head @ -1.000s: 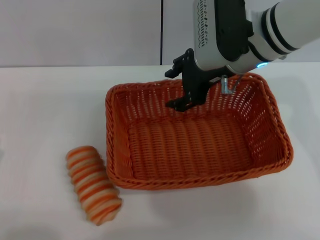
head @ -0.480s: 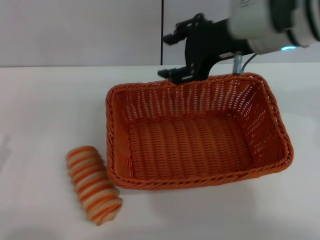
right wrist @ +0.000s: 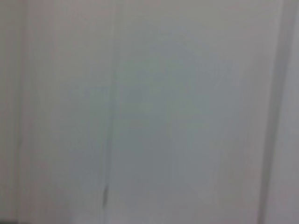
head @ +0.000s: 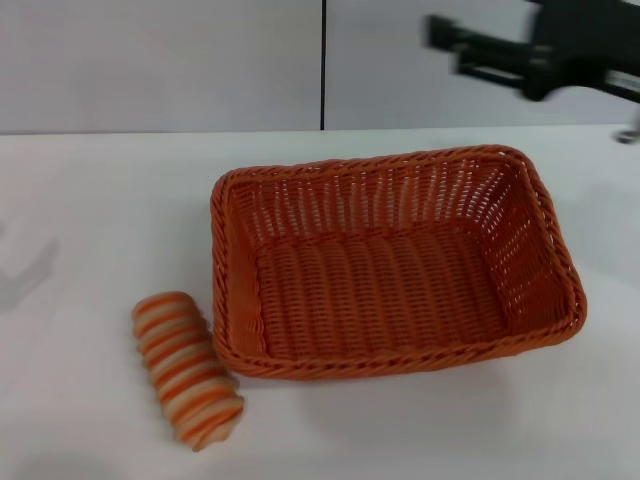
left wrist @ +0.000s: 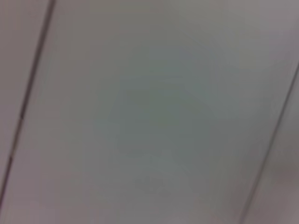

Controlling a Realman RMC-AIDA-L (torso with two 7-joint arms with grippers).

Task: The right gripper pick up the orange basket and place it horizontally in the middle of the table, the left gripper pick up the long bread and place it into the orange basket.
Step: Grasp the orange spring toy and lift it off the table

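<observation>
Head view: right gripper (head: 450, 45) is hovering upper right, fingers apart, carrying nothing. Orange basket (head: 392, 262) is sitting centre on the table (head: 90, 210); long bread (head: 187, 369) is lying lower left, touching its rim.

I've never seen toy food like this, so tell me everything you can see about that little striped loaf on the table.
The long bread is a small oblong loaf with alternating orange and cream stripes winding around it, smooth and toy-like in look. It lies flat on the white table, angled, just outside the orange basket at its near left corner, close to or touching the rim. No pincer holds it.
</observation>
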